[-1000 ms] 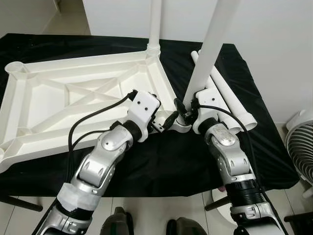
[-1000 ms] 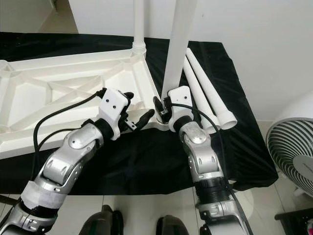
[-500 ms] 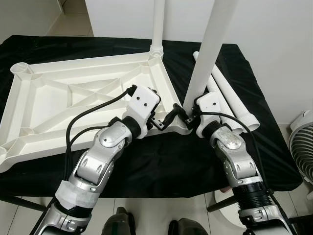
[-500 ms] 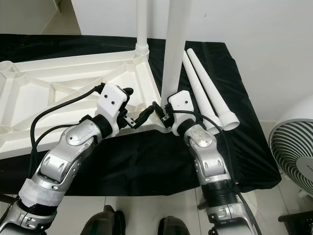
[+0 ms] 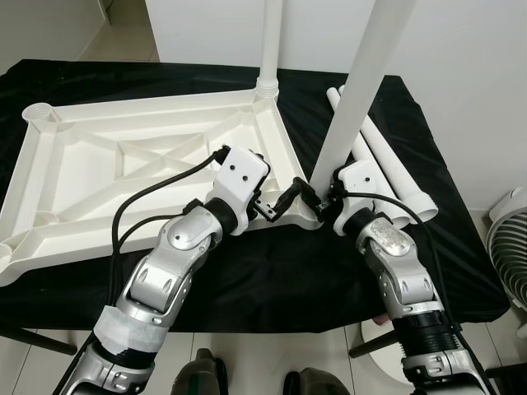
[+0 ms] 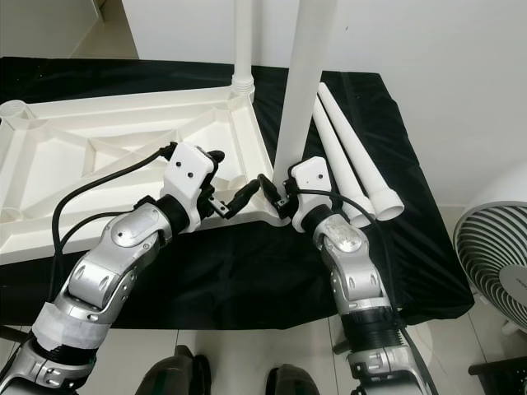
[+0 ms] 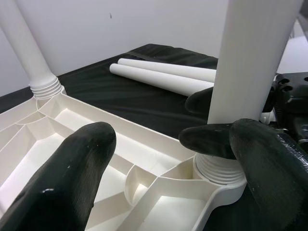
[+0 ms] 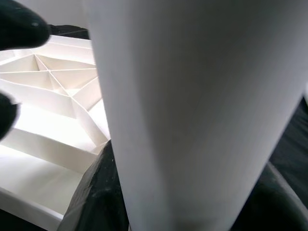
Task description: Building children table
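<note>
Tabletop (image 5: 123, 164) lies upside down on the black-draped bench (image 5: 272, 271), ribs up. One leg (image 5: 270, 41) already stands in the far corner socket. Step in hand, by my read: seating the 2nd leg (image 5: 362, 82) in the near corner socket (image 7: 219, 168).

Right tool (image 5: 323, 200) is clamped round the base of the 2nd leg, just above the threaded collar. Left tool (image 5: 284, 202) sits w/ fingers (image 7: 72, 163) spread apart, gripping nothing, hovering above the tabletop near the socket.

To do it well:
- keep the leg plumb over the socket; it looks a bit tilted, so threads could cross
- brace the rim w/ left tool so the top can't skid
- turn in short bites, re-grip low

Two spare legs (image 5: 387, 160) lie on the bench to the right, well within reach.
</note>
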### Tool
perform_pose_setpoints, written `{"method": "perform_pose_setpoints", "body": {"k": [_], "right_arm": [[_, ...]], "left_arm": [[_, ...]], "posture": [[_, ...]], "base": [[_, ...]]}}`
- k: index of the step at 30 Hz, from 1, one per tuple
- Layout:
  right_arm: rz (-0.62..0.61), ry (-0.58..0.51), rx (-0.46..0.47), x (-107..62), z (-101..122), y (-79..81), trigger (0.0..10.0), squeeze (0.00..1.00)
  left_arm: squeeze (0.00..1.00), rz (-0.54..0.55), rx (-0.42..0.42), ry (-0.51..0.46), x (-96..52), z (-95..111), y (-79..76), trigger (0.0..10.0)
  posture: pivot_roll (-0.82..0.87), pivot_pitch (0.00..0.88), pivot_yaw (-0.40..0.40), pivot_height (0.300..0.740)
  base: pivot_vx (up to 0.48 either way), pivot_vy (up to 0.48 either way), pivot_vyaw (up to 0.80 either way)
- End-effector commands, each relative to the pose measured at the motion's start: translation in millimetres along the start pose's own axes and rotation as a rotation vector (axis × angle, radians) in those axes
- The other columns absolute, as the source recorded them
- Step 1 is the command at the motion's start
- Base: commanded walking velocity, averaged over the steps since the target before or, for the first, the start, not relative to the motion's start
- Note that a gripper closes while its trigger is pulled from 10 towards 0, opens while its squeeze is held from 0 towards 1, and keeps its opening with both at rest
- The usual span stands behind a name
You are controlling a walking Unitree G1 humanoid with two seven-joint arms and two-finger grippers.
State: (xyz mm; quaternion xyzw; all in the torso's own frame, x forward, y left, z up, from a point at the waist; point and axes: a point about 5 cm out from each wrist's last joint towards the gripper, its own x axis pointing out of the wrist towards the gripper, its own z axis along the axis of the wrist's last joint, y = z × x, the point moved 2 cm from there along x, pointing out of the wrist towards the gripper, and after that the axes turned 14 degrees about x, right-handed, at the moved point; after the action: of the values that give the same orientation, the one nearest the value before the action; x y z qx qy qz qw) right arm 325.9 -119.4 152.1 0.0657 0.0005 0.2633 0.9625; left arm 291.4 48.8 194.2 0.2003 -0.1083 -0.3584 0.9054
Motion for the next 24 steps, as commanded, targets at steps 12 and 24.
{"method": "perform_pose_setpoints", "body": {"k": [12, 24], "right_arm": [[-0.146, 0.14, 0.19, 1.6, -34.4, -17.5, 10.0, 0.0], [-0.362, 0.002, 0.24, 1.3, -31.0, -20.2, 10.0, 0.0]], "left_arm": [[0.0, 0.008, -0.007, -0.004, -1.2, 3.0, -0.5, 10.0], [0.0, -0.062, -0.015, 0.013, -9.5, -6.6, -12.0, 10.0]], "posture": [[0.01, 0.06, 0.02, 0.74], [0.01, 0.06, 0.003, 0.74]], "base": [[0.0, 0.0, 0.0], [0.0, 0.0, 0.0]]}}
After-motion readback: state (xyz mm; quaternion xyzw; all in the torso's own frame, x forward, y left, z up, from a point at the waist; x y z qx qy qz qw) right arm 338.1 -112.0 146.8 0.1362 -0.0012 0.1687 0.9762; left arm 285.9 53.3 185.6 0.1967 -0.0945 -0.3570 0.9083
